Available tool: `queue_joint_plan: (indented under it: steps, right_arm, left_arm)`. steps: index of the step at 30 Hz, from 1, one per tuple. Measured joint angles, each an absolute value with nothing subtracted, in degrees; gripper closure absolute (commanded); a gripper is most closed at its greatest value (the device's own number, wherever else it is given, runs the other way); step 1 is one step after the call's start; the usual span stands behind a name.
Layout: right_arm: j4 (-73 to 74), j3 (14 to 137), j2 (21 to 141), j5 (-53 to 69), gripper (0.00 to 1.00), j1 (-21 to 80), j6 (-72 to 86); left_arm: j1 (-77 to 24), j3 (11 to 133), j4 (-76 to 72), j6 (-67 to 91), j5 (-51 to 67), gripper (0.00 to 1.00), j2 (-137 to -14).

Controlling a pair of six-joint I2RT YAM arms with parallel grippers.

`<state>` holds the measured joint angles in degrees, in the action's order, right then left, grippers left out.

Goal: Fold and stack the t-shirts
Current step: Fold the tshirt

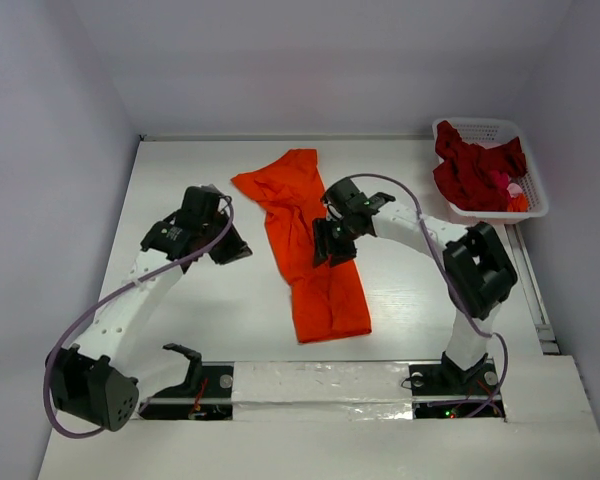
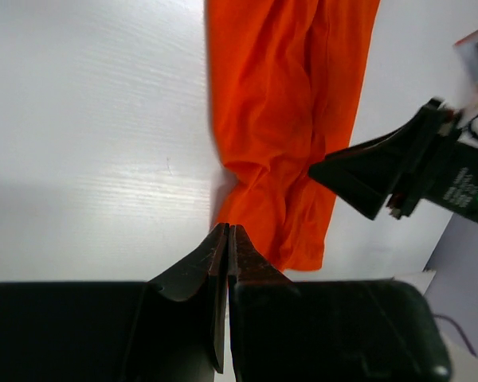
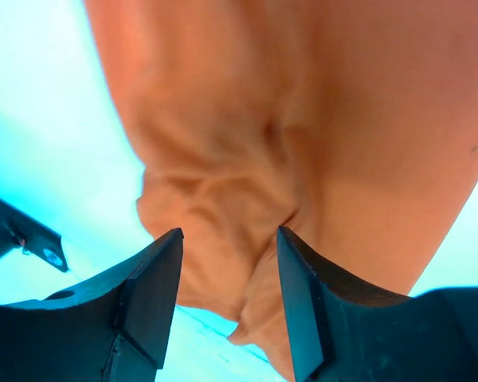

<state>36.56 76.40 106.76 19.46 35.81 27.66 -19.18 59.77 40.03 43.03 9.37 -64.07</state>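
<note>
Orange t-shirt [image 1: 325,300] lay rumpled lengthwise mid-table | dark red t-shirts [image 1: 472,172] heaped in white basket [image 1: 480,126] | right gripper [image 3: 228,239] spread wide over bunched cloth | left gripper [image 2: 227,232] closed, empty, beside shirt edge | judged: creases needed smoothing flat before any fold.

Bright orange t-shirt [image 1: 305,245], dark red shirts [image 1: 472,172] — white latticed basket [image 1: 485,128], white table [image 1: 220,310], black fingers [image 3: 155,278]

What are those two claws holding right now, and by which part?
Nothing. The left gripper is shut and empty beside the orange t-shirt; the right gripper hangs open over its wrinkled middle.
</note>
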Motion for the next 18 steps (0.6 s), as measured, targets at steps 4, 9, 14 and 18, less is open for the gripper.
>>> queue_joint_plan:
  steps: [4,9,14,18]
  right_arm:
    - [39.5,78.4,100.5,15.5,0.45,39.4,27.0]
    - [41.0,76.1,87.0,12.8,0.46,41.2,30.3]
    - [42.0,65.4,72.8,10.8,0.45,41.2,34.3]
    - [45.3,60.9,68.6,8.6,0.45,41.2,33.3]
  left_arm:
    - [-24.5,55.7,38.4,43.1,12.4,0.96,-64.0]
    - [-31.9,52.2,38.5,42.1,15.3,0.83,-64.0]
    - [-32.8,48.1,38.9,42.0,15.4,0.76,-60.5]
    - [-34.6,40.6,36.5,47.7,16.1,0.75,-51.2]
